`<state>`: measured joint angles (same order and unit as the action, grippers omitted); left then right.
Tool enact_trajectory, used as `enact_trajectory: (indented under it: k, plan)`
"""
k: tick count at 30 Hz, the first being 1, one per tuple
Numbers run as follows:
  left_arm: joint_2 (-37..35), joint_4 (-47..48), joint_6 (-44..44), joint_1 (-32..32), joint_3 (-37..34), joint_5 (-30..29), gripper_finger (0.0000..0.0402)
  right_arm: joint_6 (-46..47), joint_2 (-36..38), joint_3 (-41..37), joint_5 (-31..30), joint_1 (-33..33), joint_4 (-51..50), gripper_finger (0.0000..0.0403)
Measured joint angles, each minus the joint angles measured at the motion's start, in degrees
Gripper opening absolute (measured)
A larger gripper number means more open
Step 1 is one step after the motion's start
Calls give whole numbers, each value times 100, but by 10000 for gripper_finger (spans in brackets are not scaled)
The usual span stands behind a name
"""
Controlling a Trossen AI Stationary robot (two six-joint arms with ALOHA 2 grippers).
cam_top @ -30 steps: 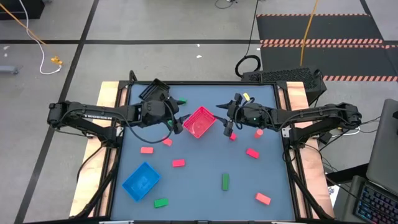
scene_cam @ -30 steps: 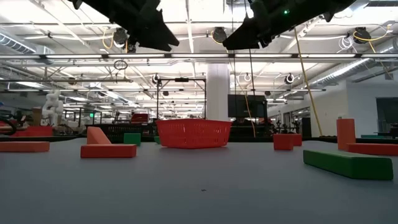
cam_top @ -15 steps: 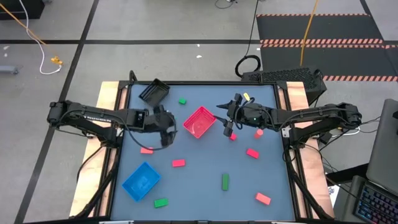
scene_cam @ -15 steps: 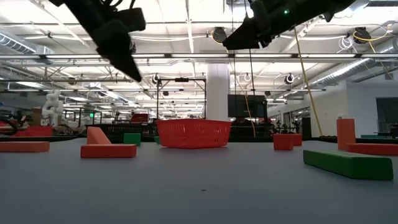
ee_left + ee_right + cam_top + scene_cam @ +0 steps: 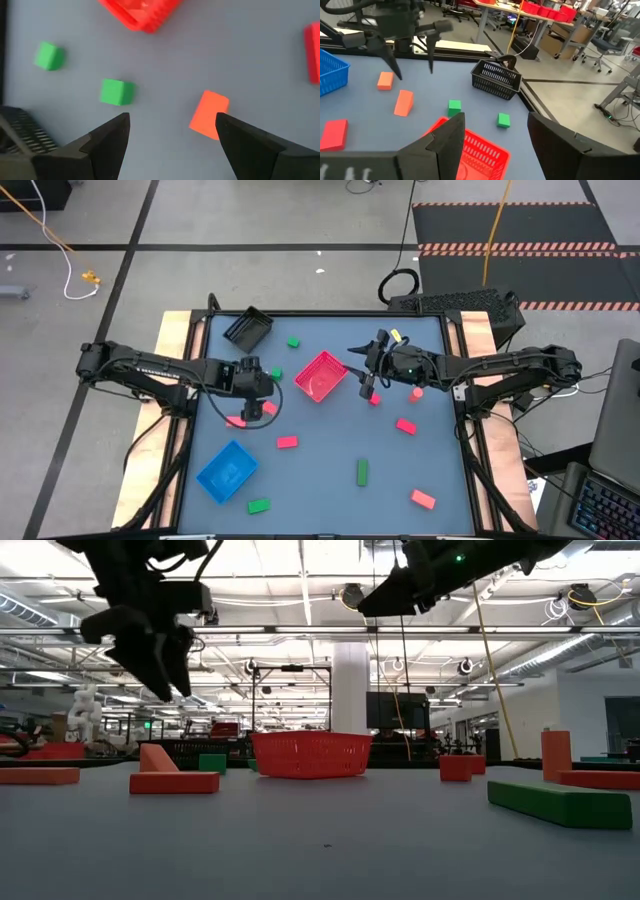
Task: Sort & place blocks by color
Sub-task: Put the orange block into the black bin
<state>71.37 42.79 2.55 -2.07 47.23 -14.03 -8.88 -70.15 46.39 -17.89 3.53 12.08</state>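
Basket [image 5: 321, 375] mid-table, blocks [image 5: 287, 442] scattered around it, trays [image 5: 247, 328] along the left.

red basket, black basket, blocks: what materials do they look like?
Red basket: looks like moulded plastic, with slotted lattice walls and a slight sheen. Black basket: either wire mesh or thin-ribbed plastic; the open grid walls leave it unclear. Blocks, e.g. the orange one and green cube: solid, matte, flat-coloured, likely painted wood or plastic.

Bright, even overhead ceiling lights; faint soft shadows, wrist views slightly blurred.
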Motion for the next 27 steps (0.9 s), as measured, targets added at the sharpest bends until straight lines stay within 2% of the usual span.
enact_trajectory:
  k: [9,15,21,27]
  plan:
    - [9,-490,-14,221,-507,834,294,68,0,0,2,198,11,210]
    - [488,-767,8,296,-530,1109,294,107,0,0,7,232,17,210]
    - [1287,-743,283,296,-525,1126,294,36,0,0,15,240,54,210]
    - [1602,-910,477,296,-504,1132,294,-29,0,0,17,291,52,210]
